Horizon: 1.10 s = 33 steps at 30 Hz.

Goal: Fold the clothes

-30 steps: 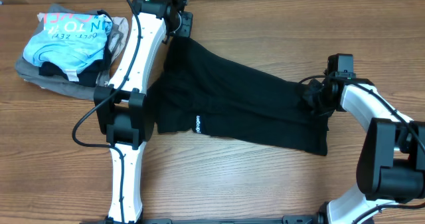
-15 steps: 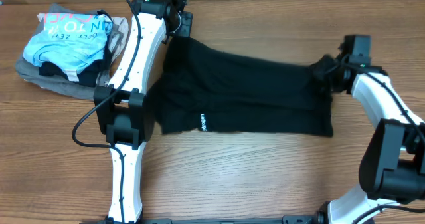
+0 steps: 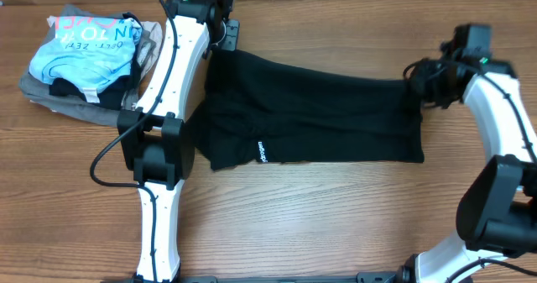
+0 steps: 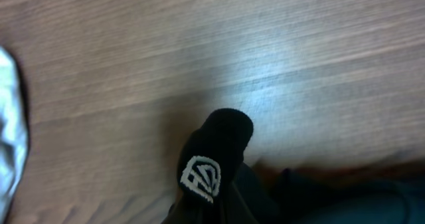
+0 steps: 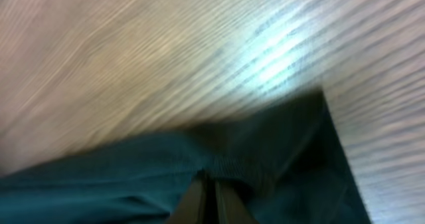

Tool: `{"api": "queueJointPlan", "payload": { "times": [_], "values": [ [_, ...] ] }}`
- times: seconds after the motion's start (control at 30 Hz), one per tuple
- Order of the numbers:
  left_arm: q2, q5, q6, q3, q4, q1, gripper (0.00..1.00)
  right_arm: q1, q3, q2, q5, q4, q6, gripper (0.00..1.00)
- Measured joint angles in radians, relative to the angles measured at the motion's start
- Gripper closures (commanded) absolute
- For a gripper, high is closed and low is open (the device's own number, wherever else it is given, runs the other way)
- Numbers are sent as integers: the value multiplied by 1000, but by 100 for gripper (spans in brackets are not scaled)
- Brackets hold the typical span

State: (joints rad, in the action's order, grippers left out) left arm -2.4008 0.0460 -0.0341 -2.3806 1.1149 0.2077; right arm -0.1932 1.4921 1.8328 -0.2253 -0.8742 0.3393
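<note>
The clothes (image 3: 310,119), one black garment with a small white mark (image 3: 258,151), lie stretched left to right across the wooden table. My left gripper (image 3: 221,41) is at the garment's far left corner, shut on a bunch of black cloth. The left wrist view shows that bunch with a white logo (image 4: 199,177), and the cloth hides the fingers. My right gripper (image 3: 417,80) holds the far right corner. In the right wrist view its fingers (image 5: 229,207) are pressed together on the dark fabric (image 5: 133,177).
A pile with a light blue printed shirt (image 3: 84,52) on grey folded garments (image 3: 59,102) sits at the far left. A black cable (image 3: 105,161) loops beside the left arm's base (image 3: 158,161). Bare wood (image 3: 336,216) lies in front of the garment.
My right gripper has shut on the garment's right end and moved right and toward the far edge, pulling the cloth straight and flat. The left gripper has stayed in place.
</note>
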Motion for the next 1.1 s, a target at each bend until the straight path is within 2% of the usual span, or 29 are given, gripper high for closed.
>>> {"api": "queueJointPlan", "payload": {
  "times": [0.2, 0.33, 0.57, 0.7, 0.87, 0.9, 0.93, 0.97, 1.03, 1.07, 1.1],
  "values": [
    [106, 10, 0, 1, 129, 2, 96, -5, 190, 0, -15, -215, -48, 96],
    [169, -32, 0, -1, 271, 10, 96, -5, 197, 0, -19, -333, -63, 96],
    [173, -80, 0, 6, 533, 46, 96, -5, 194, 1, 2, -414, -74, 96],
    [174, -71, 0, 62, 546, 59, 96, -5, 132, 1, 8, -377, -82, 96],
    [174, -8, -19, 278, 469, 61, 96, -24, -24, 1, 16, -282, -93, 96],
    [173, 8, -26, 330, 446, 59, 96, -34, -54, 1, 16, -263, -94, 91],
    [173, 22, -35, 383, 414, 55, 96, -47, -82, 1, 16, -247, -97, 82],
    [173, 31, -40, 433, 384, 51, 96, -66, -111, 1, 16, -233, -100, 67],
    [173, 44, -53, 513, 339, 41, 91, -102, -156, 1, 21, -210, -102, 62],
    [173, 49, -64, 544, 321, 35, 84, -120, -173, 1, 21, -198, -106, 57],
    [173, 50, -68, 575, 301, 30, 68, -137, -186, 1, 20, -188, -108, 51]
  ]
}}
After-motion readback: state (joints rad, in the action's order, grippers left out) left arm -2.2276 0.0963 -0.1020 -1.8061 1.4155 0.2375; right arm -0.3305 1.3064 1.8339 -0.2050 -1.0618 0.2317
